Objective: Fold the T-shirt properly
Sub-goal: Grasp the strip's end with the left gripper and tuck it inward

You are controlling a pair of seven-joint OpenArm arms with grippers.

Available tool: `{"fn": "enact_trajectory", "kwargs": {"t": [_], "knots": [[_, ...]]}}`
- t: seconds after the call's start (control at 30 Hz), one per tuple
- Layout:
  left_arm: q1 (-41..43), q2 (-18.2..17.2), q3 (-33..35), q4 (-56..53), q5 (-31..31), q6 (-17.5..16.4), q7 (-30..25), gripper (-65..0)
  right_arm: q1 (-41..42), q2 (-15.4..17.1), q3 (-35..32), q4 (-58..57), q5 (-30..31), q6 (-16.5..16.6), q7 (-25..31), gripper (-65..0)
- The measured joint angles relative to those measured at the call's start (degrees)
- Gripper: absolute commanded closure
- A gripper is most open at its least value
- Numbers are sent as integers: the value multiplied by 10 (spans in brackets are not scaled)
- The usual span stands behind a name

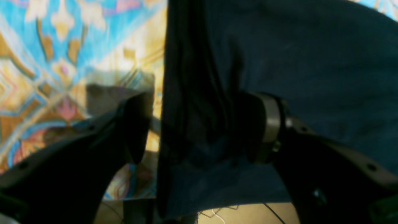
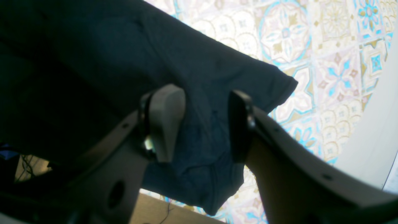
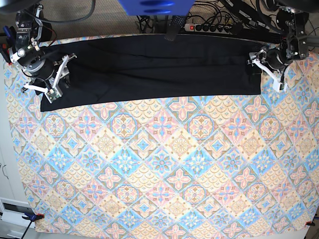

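Observation:
The black T-shirt [image 3: 149,69] lies as a long flat band across the far side of the table. My left gripper [image 3: 266,74] is at its right end. In the left wrist view the left gripper [image 1: 202,127] is open wide, with a hanging fold of the T-shirt [image 1: 311,62] between its fingers. My right gripper [image 3: 59,84] is at the shirt's left end. In the right wrist view the right gripper [image 2: 202,123] stands open over the T-shirt [image 2: 93,46], near a sleeve, with dark cloth in the gap between its fingers.
A patterned tablecloth [image 3: 159,164] in blue, pink and yellow covers the table. A power strip and cables [image 3: 209,27] lie beyond the far edge, and a blue object [image 3: 154,6] is at the top. A white surface [image 2: 373,140] borders the cloth.

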Motion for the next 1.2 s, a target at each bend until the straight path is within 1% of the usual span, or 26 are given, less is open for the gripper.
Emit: {"fn": "enact_trajectory", "kwargs": {"t": [0.27,0.37,0.47,0.5,0.57,0.63,0.7,0.73,0.77,0.8,0.87,0.9,0.97,1.0,1.07,1.13,1.2], "knots": [[-3,1,0,-3,-1,0,-1,-448,0,0,0,0,0,0,0,-260],[-6,9,1,-11,0,0,-9,-447,0,0,0,0,0,0,0,-260],[-21,5,25,-26,1,3,-18,-445,0,0,0,0,0,0,0,-260],[-24,5,35,-27,1,4,-19,-435,0,0,0,0,0,0,0,-260],[-27,5,46,-27,2,6,-20,-383,0,0,0,0,0,0,0,-260],[-27,9,47,-29,4,7,-30,-293,0,0,0,0,0,0,0,-260],[-27,17,47,-30,3,10,-29,-187,-1,0,0,0,0,0,0,-260],[-27,21,47,-30,3,10,-28,-147,-1,0,0,0,0,0,0,-260],[-28,24,47,-30,3,10,-29,-122,-1,0,0,0,0,0,0,-260],[-29,24,46,-30,3,9,-34,-112,-1,0,0,0,0,0,0,-260],[-28,24,46,-32,3,-12,-46,-97,-1,0,0,0,0,0,0,-259],[-28,24,46,-32,3,-20,-49,-77,-2,0,0,0,0,0,0,-259],[-28,24,46,-33,3,-24,-49,-19,-3,0,0,0,0,0,0,-259],[-28,24,44,-33,3,-26,-49,0,-2,0,0,0,0,0,0,-259],[-28,28,19,-33,3,-29,-45,0,-2,0,0,0,0,0,0,-259],[-27,42,-10,-35,-1,-33,-42,0,-2,0,0,0,0,0,0,-259],[-25,46,-43,-36,-4,-37,-31,0,-2,0,0,0,0,0,0,-259]]}}
